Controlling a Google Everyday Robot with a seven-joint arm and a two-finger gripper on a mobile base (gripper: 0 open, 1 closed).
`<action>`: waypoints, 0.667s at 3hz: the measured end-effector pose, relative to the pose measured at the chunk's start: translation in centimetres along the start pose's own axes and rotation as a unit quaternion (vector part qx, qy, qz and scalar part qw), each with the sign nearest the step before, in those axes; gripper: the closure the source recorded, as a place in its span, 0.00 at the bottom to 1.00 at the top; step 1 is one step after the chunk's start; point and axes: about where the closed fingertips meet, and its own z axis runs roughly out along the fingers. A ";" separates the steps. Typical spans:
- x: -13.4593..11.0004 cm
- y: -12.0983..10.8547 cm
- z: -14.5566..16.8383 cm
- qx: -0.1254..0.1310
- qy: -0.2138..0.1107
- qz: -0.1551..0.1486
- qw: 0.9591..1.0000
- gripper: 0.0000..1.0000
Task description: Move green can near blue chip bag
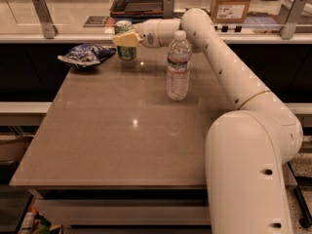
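The green can (126,51) stands upright at the far edge of the table, light green with a silver top. The blue chip bag (86,54) lies crumpled just to its left, a small gap between them. My gripper (125,38) reaches in from the right at the end of the white arm, its yellowish fingers (127,38) closed around the can's upper half. The can's base looks at or just above the tabletop.
A clear plastic water bottle (177,66) stands right of the can, in front of my arm. The brown table (131,145) stretches toward the camera. Behind the far edge runs a counter with metal posts (43,16), a dark tray (140,2) and a cardboard box (232,3).
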 end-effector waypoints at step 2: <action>1.7 0.5 1.5 -0.003 0.012 -0.018 1.000 1.00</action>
